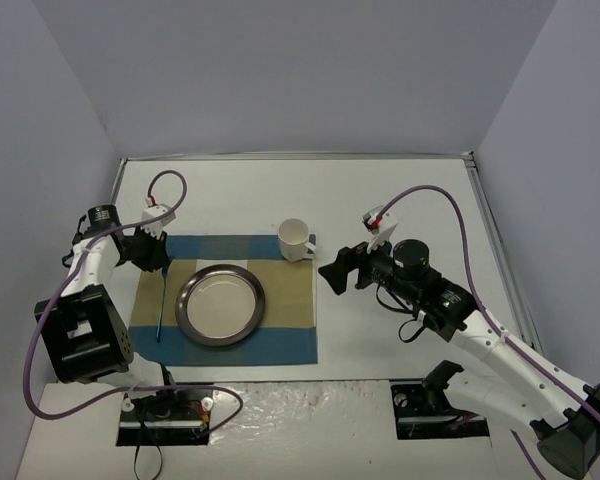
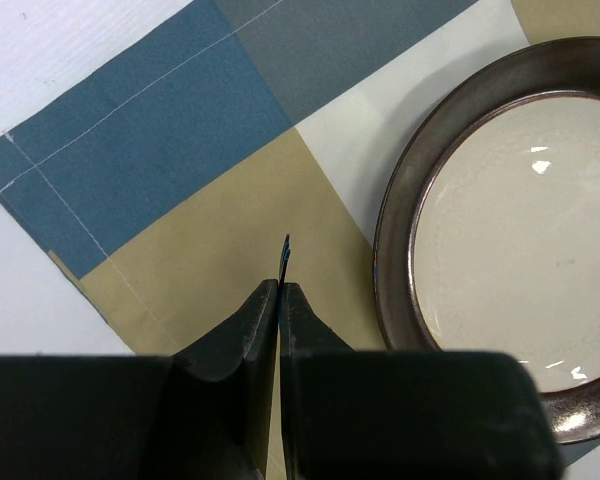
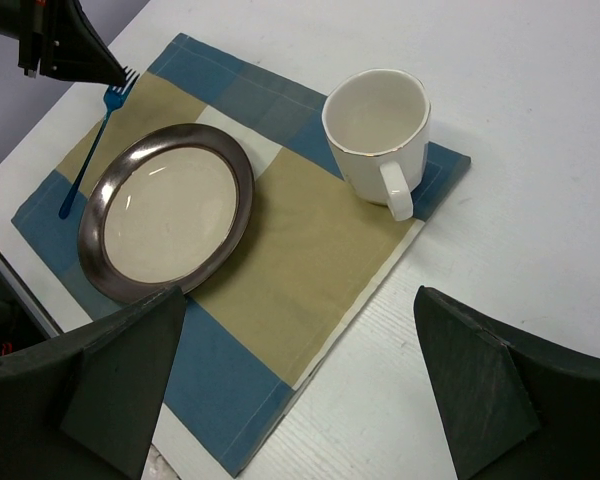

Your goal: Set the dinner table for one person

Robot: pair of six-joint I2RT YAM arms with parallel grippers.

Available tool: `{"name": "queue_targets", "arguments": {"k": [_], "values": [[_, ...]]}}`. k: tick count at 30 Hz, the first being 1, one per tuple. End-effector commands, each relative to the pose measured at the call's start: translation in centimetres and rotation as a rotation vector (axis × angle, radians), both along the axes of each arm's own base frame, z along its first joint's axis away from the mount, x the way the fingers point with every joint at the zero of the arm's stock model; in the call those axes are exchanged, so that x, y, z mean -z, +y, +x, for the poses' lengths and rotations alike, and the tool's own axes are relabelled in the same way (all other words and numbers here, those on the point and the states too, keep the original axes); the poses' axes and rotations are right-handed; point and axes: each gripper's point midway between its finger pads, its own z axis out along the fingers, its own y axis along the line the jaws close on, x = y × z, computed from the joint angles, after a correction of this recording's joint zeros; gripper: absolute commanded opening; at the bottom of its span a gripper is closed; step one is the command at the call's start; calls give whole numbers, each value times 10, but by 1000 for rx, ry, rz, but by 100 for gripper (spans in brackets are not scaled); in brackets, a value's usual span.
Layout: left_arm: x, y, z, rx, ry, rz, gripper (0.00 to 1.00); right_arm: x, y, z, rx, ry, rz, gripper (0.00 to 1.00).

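The white dinner table (image 1: 410,200) carries a blue-and-tan checked placemat (image 1: 285,305). A dark-rimmed cream plate (image 1: 220,304) sits on the mat, and a white mug (image 1: 295,239) stands at its far right corner. A blue fork (image 1: 160,312) is held up over the mat just left of the plate. My left gripper (image 1: 161,262) is shut on the fork's tine end; a thin blue edge (image 2: 285,250) pokes out between the fingers. My right gripper (image 1: 332,272) is open and empty, above the mat's right edge (image 3: 380,290), near the mug (image 3: 377,125).
The table is boxed in by grey walls at the left, back and right. Bare white tabletop (image 3: 520,230) lies right of the placemat and behind it. The arm bases stand at the near edge.
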Motion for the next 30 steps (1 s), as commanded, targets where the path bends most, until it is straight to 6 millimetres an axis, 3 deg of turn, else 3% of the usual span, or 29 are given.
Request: {"name": "queue_targets", "arguments": {"k": [1,8,21,30], "values": [[-16,-1,21,86,-103,1,0,-20,3,4,-8,-73,33,95],[2,5,24,82,-69,-3,0,-17,2,5,-1,-73,23,95],[9,28,34,8,-104,-8,0,-14,2,5,-6,-72,12,95],[21,24,37,42,-75,-58,0,-12,1,5,-5,-71,5,95]]}}
